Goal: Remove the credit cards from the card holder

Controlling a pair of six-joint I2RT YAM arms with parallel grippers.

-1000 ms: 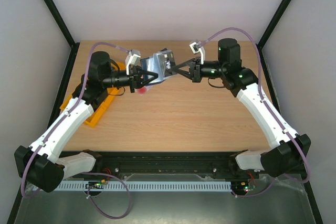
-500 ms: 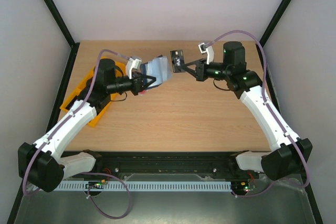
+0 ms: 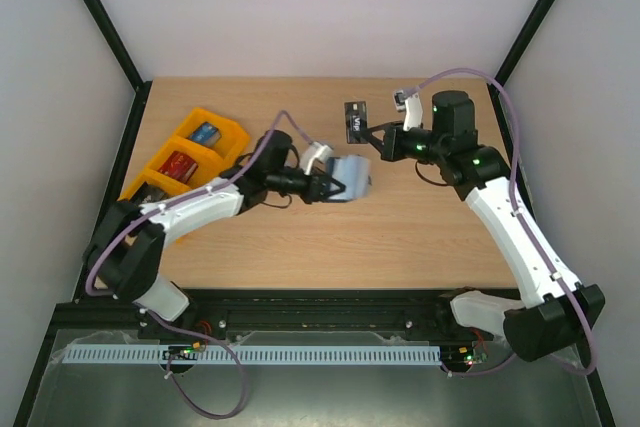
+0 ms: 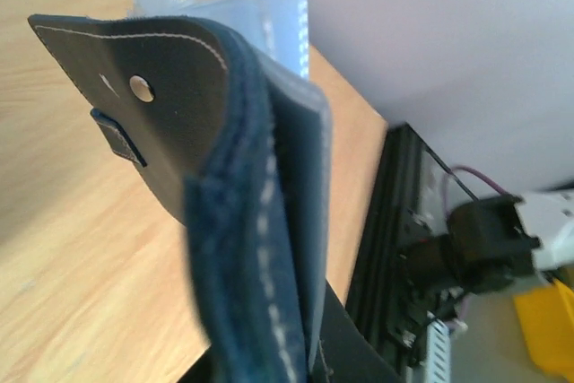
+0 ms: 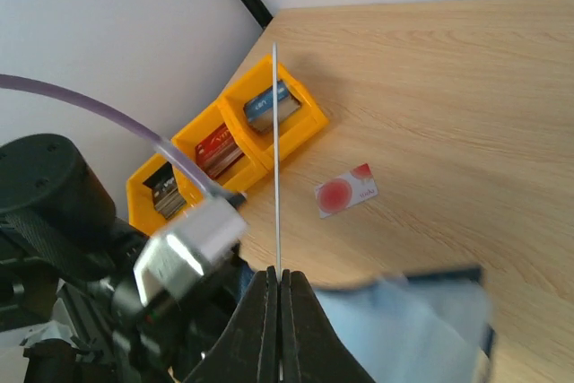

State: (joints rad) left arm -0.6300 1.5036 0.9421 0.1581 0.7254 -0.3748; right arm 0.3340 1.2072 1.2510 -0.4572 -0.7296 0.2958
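Note:
My left gripper [image 3: 332, 188] is shut on the navy-blue card holder [image 3: 351, 178] and holds it open above the table's middle. In the left wrist view the card holder [image 4: 242, 248] stands in the middle of the frame, snap tab up, light blue lining behind. My right gripper [image 3: 368, 134] is shut on the dark grey VIP card [image 3: 354, 119], held free of the holder, up and to its right. In the right wrist view that card [image 5: 276, 150] shows edge-on between the shut jaws [image 5: 280, 277]. The white card with the red mark [image 5: 345, 193] lies flat on the table; the top view hides it.
The orange three-compartment tray [image 3: 187, 154] with card stacks sits at the back left; it also shows in the right wrist view [image 5: 226, 136]. The left arm stretches across the table's left half. Black frame posts stand at the table's sides.
The VIP card has come out of the card holder and moved right in my right gripper. My left gripper has swung right and nearer with the holder, uncovering the tray.

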